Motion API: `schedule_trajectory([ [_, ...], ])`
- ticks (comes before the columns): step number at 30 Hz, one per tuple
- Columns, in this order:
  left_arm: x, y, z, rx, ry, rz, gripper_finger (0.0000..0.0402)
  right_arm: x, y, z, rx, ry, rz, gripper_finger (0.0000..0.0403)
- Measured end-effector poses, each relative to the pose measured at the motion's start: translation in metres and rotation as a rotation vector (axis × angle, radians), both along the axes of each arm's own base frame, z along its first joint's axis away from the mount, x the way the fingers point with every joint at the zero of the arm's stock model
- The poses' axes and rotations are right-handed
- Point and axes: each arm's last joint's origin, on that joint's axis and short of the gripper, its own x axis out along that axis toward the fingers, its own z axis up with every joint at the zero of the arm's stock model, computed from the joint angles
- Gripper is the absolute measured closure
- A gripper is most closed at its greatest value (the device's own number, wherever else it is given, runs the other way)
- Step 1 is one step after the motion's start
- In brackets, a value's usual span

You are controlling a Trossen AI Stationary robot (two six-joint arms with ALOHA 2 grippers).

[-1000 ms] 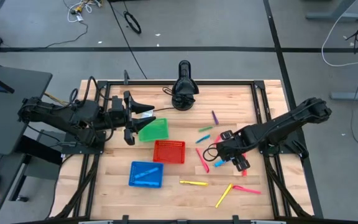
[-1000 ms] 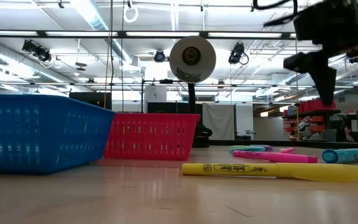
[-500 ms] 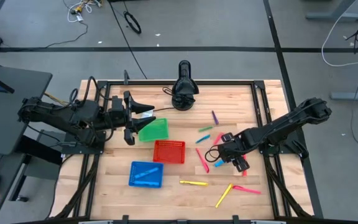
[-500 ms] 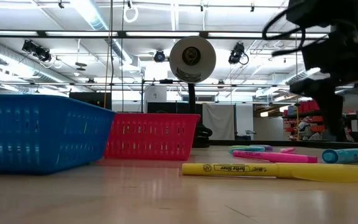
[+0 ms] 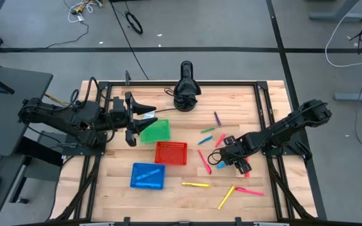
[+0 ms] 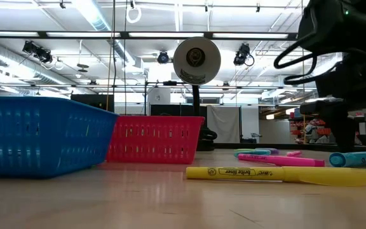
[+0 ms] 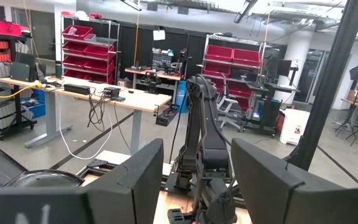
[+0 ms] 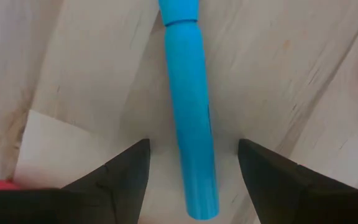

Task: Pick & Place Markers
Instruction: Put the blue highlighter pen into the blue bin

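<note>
Coloured markers lie flat on the right half of the table: purple [image 5: 217,118], green [image 5: 207,130], pink [image 5: 203,161], two yellow [image 5: 195,184] and others. My right gripper [image 8: 192,144] is open and low over a light blue marker [image 8: 188,124], one finger on each side of its barrel, with gaps showing on both sides. In the low view that marker [image 6: 358,158] lies on the wood under the right gripper [image 6: 338,130]. My left gripper [image 5: 132,120] waits open beside the green basket [image 5: 156,130].
A red basket [image 5: 170,152] and a blue basket [image 5: 148,176] sit left of the markers, the green one behind them. A black desk lamp [image 5: 186,94] rises at the far edge. A pink marker [image 5: 250,191] and a yellow one [image 5: 226,196] lie nearer than the right gripper.
My right gripper has come down toward the table over the light blue marker, shifting slightly to the table's right. In the low view it dropped from the top of the picture to just above the wood. The markers and baskets have stayed put.
</note>
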Motion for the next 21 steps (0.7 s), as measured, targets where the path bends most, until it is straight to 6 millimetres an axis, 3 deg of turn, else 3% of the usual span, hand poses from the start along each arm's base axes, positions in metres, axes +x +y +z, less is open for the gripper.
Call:
schedule_trajectory([
  [7,0.0,0.0,0.0,0.0,0.0,0.0,0.0207,0.0002,-0.0001,-0.0008,-0.005,0.0,0.0,0.0177],
  [21,0.0,0.0,0.0,0.0,0.0,0.0,0.0207,0.0003,-0.0002,-0.0011,-0.007,0.0,-0.009,0.0324],
])
